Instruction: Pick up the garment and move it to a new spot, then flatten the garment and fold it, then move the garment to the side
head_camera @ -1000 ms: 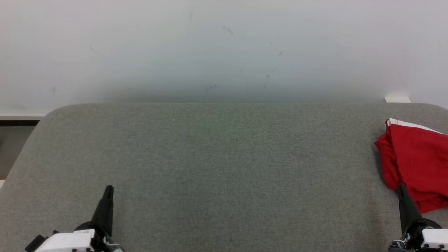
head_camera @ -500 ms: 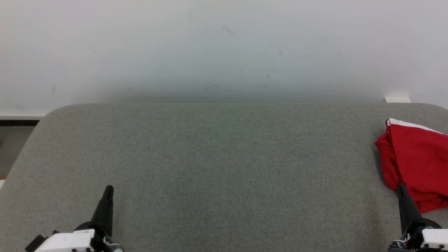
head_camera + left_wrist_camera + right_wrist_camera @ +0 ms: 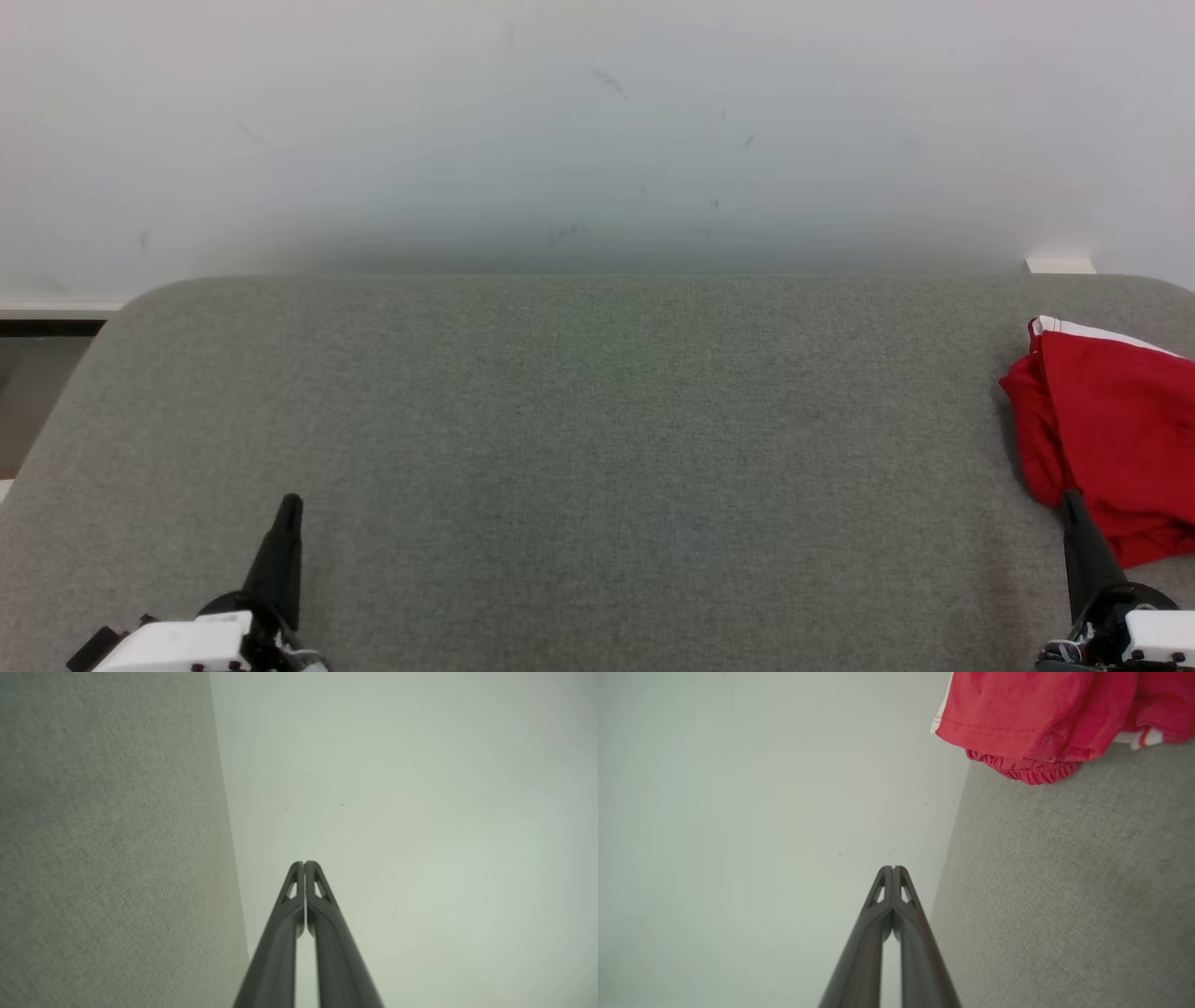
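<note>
At the lower left we find the left pincer (image 3: 289,509) over the grey table (image 3: 597,448). Its two fingers are pressed together and hold nothing, and the left wrist view confirms that the tips meet. A pale wall (image 3: 597,140) stands behind the table.

At the lower right, the right pincer (image 3: 1071,504) is likewise closed and empty. Its tip is just beside the near hem of the garment (image 3: 1111,420), and we cannot tell whether it touches the cloth. The garment, red with white trim, lies in a loosely layered heap at the table's far right edge, partly cut off by the frame.

We judge that this arrangement fits two stages: the garment waiting at the edge for pickup, or the garment already folded and set aside. The layers look rumpled rather than crisp, but the frames do not settle it. Should a grasp be required, the right pincer is nearest, and its fingers must part before they meet the cloth.
</note>
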You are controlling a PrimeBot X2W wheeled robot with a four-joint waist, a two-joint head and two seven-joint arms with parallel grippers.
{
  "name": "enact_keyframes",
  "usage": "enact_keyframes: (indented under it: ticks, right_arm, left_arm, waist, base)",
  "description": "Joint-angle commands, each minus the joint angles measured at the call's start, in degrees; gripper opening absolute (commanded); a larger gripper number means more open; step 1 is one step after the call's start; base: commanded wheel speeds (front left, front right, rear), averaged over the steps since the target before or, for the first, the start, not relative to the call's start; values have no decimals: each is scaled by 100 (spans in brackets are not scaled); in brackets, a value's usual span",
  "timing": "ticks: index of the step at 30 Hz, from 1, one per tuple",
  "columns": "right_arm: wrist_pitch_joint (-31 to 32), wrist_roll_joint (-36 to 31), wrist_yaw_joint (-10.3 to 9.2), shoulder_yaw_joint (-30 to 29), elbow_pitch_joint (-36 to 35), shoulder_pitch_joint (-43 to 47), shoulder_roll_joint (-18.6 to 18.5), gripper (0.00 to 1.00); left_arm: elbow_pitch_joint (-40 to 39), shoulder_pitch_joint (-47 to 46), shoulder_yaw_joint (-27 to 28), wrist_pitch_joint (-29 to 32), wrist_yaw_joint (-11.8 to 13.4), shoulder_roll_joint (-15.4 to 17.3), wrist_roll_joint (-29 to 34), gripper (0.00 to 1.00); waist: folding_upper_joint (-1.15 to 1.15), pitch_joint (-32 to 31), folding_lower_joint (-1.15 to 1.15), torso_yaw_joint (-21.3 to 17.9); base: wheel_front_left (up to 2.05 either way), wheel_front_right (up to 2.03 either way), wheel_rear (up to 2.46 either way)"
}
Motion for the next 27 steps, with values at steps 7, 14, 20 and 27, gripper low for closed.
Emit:
enact_keyframes:
  ticks: [7, 14, 20, 27]
  right_arm:
    - [28, 5, -12, -22, -23, -39, -45, 0]
    - [28, 5, -12, -22, -23, -39, -45, 0]
    - [28, 4, -12, -22, -23, -39, -45, 0]
    - [28, 4, -12, -22, -23, -39, -45, 0]
  left_arm:
    - [4, -44, 22, 41, -25, -1, 3, 0]
    - [4, -44, 31, 50, -24, -8, 8, 0]
    - [4, -44, 38, 45, -23, -13, 17, 0]
    - [4, -45, 46, 51, -22, -17, 26, 0]
  waist:
    - [0, 0, 0, 0]
    - [0, 0, 0, 0]
    - [0, 0, 0, 0]
    - [0, 0, 0, 0]
  base:
    - [0, 0, 0]
    - [0, 0, 0]
    - [0, 0, 0]
    - [0, 0, 0]
